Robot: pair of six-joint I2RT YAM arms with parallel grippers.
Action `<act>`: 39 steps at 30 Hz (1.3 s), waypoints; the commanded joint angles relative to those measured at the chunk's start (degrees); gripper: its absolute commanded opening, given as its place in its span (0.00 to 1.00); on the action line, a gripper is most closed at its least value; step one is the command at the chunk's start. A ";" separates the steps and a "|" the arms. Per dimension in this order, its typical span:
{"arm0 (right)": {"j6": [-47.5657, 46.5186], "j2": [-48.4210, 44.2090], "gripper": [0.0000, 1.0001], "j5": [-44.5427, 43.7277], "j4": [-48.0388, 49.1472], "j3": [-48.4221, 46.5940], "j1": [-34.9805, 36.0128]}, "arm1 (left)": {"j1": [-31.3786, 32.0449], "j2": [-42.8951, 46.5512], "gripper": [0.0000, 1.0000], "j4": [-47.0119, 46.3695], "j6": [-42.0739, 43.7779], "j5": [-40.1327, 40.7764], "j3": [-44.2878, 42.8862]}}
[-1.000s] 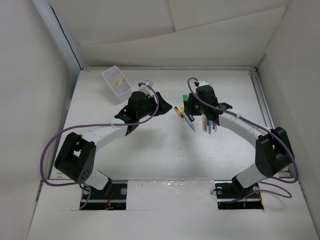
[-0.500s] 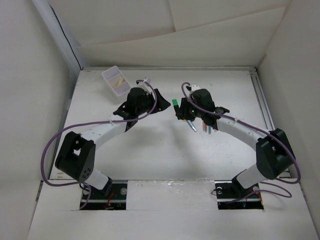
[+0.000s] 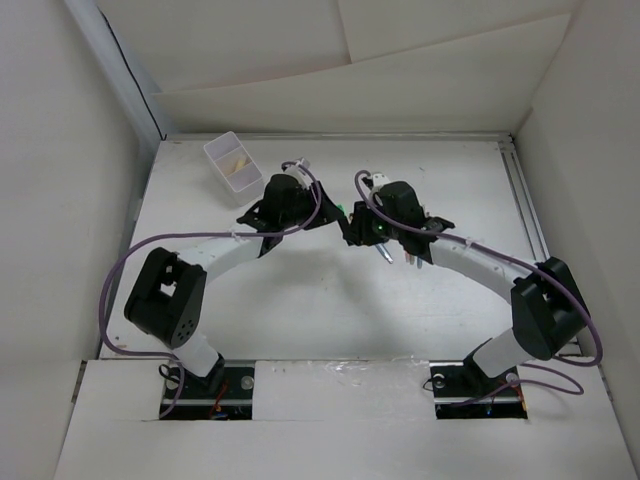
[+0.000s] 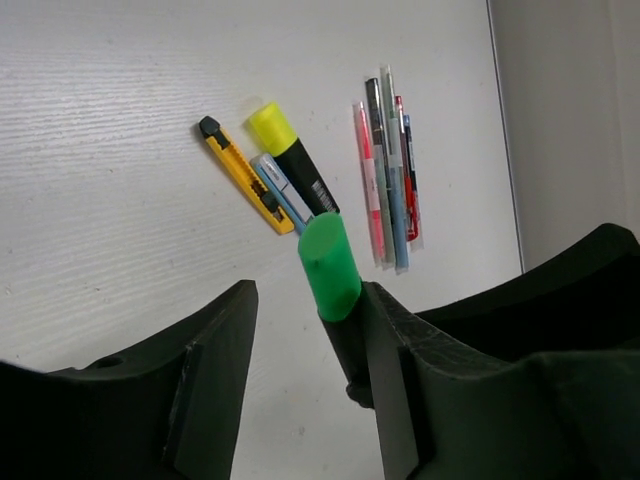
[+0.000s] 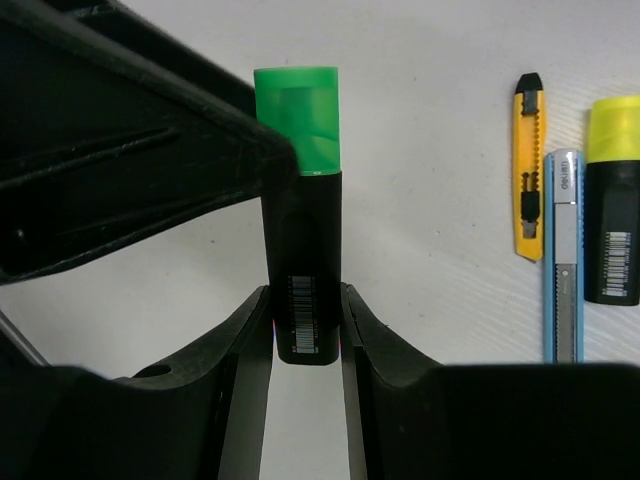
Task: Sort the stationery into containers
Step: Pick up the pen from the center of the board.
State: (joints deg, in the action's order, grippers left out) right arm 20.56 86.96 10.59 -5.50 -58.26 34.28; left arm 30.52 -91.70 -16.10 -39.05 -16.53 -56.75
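**Handover of a marker between grippers.** The fingers (image 5: 250, 350) of the right gripper (image 5: 305, 345) are being held clamped on the black barrel of the green highlighter (image 5: 297, 130). The highlighter is being presented cap-first, apparently clear of the table (image 4: 100, 120).

The cap is being received between the jaws of the left gripper (image 4: 305, 305). These are standing apart, with one finger against the cap and the other separated from it by a visible gap.

For a sound transfer:
- The left jaws are best closed squarely, and further down on the barrel if reach allows, since a grip on the cap alone could pull it off.
- The right grip should be released only once that hold is firm.

The tray (image 3: 232, 162) is lying well apart from the highlighter, to its far left and beyond the left gripper. A pale item (image 3: 238, 163), too small to identify, is resting inside it.

On the highlighter's opposite side, a yellow utility knife (image 4: 240, 172), a slim blue-grey item (image 4: 282, 192), a yellow highlighter (image 4: 292, 158) and a row of pens (image 4: 388, 170) are waiting on the table. They are judged to be out of the path to the tray.
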 commanded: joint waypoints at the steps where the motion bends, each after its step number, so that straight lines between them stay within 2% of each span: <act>1: -1.13 -0.13 0.11 1.89 3.74 -0.63 1.31 | -0.03 -0.05 0.41 -1.75 0.02 0.63 -3.53; 10: -1.13 -0.12 0.11 1.89 3.74 -1.15 2.37 | -0.03 -2.96 0.31 -3.41 -1.03 -0.08 -4.86; 15: -1.13 -0.12 0.11 1.19 3.74 -1.15 1.85 | -0.03 -2.96 0.15 -2.54 -1.03 -0.60 -4.85; 22: -1.13 -0.65 0.14 0.66 3.74 -0.63 1.32 | -0.03 -1.46 0.05 -1.83 -0.50 0.53 -4.33; 26: -1.13 -1.17 0.20 0.66 3.74 -0.63 1.31 | -0.03 -0.24 0.00 -3.24 -1.12 0.54 -2.76; 31: -0.61 -1.70 0.27 1.28 4.27 -0.10 0.70 | -0.03 -0.23 0.00 -2.45 -1.12 1.59 -3.54; 39: -0.08 -5.92 0.55 2.07 4.79 1.57 -0.44 | -2.83 -0.23 0.00 -2.35 -1.73 4.75 -4.43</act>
State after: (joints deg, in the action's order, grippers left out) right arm 20.56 84.77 12.05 -5.10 -56.95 34.50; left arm 29.47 -95.18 -17.41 -40.93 -14.22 -59.72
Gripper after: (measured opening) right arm 0.536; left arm 0.166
